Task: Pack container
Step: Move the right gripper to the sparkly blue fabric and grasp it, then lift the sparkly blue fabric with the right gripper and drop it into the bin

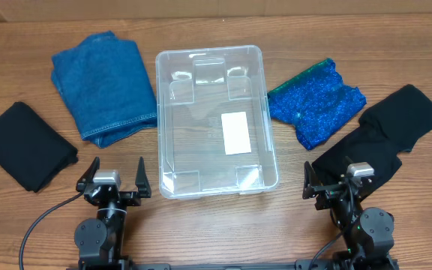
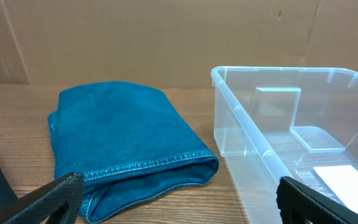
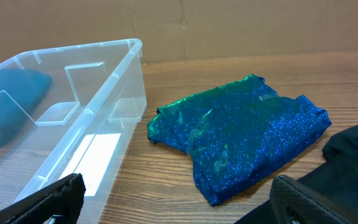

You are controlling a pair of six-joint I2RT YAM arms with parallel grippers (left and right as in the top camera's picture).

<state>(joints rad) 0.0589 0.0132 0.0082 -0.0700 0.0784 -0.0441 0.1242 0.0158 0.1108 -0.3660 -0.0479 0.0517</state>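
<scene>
The clear plastic container (image 1: 214, 120) stands empty in the middle of the table, a white label on its bottom. It also shows in the left wrist view (image 2: 272, 130) and the right wrist view (image 3: 73, 106). Folded blue jeans (image 1: 103, 86) lie left of it, also in the left wrist view (image 2: 120, 137). A sparkly blue-green cloth (image 1: 315, 101) lies right of it, also in the right wrist view (image 3: 241, 134). My left gripper (image 1: 116, 180) is open and empty near the container's front left corner. My right gripper (image 1: 336, 180) is open and empty, over the edge of a black garment (image 1: 381, 139).
A folded black cloth (image 1: 27, 146) lies at the far left. The black garment also shows at the right edge of the right wrist view (image 3: 353, 162). A brown cardboard wall (image 2: 166, 37) stands behind the table.
</scene>
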